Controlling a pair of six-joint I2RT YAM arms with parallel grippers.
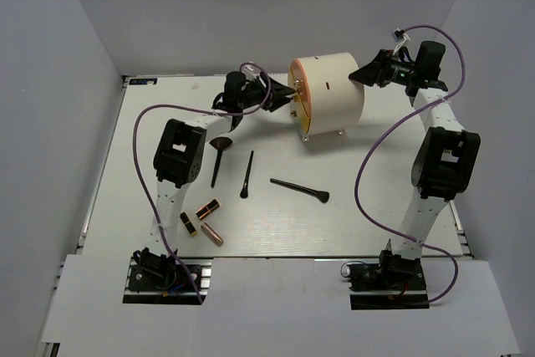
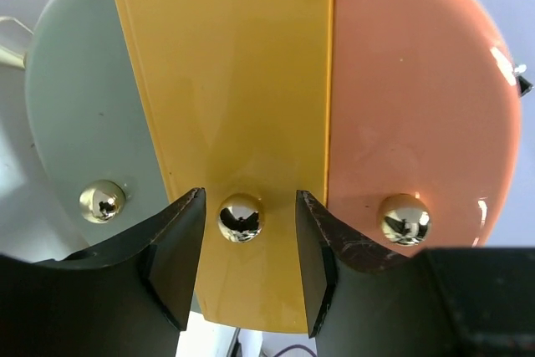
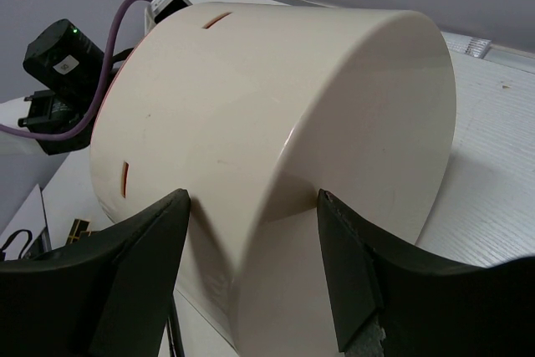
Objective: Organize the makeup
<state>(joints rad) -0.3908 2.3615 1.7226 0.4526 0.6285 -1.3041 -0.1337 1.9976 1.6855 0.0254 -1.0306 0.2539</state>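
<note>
The makeup lies on the table in front of the left arm. There are three black brushes, one with a wide brown head [image 1: 219,155], a thin one [image 1: 248,175] and a third [image 1: 299,189], plus three short lipstick tubes [image 1: 208,207] [image 1: 189,224] [image 1: 211,234]. My left gripper [image 1: 284,96] [image 2: 249,202] is open at the cream cylinder's [image 1: 333,92] front. Its fingers flank the gold knob [image 2: 241,217] of the yellow drawer front [image 2: 226,81], with a gap on each side. My right gripper [image 1: 358,77] [image 3: 251,202] is open, its fingertips straddling the cylinder's [image 3: 276,81] rear rim.
The cylinder's front also shows a grey-green panel [image 2: 75,106] and a pink-orange panel [image 2: 418,106], each with its own gold knob. The cylinder stands on small feet at the back middle of the white table [image 1: 376,206]. Grey walls close in the sides and back.
</note>
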